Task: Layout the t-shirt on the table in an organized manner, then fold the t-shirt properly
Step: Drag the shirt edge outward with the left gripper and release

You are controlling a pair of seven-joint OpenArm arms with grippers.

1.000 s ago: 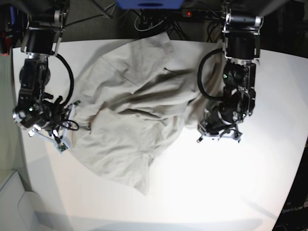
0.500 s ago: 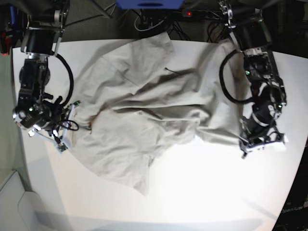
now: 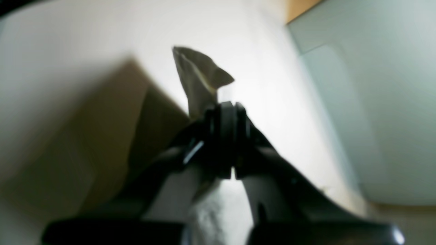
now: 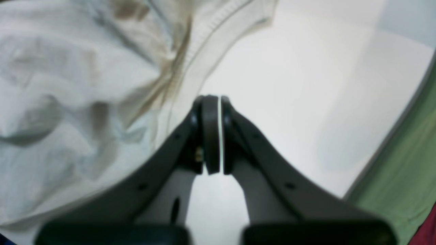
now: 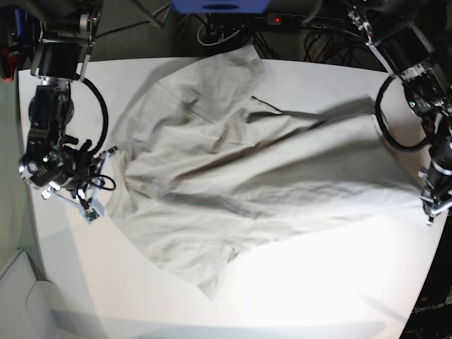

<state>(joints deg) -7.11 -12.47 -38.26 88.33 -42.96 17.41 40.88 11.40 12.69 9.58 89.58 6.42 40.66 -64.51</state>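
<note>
The light grey-beige t-shirt lies wrinkled and stretched across the white table. At the table's right edge my left gripper is shut on a corner of the shirt. In the left wrist view that corner of the t-shirt sticks out past the closed left gripper. On the left side my right gripper rests just beside the shirt's left edge. The right wrist view shows this gripper shut, the t-shirt hem passing by its left finger, and no cloth visible between the pads.
Cables, a power strip with a red light and a blue object line the far edge. The table's right rim runs close to my left gripper. A green surface lies beyond the table edge by my right gripper.
My left gripper closed on the shirt and travelled right to the table's edge, dragging the cloth with it and spreading it out. The right arm stayed put.
</note>
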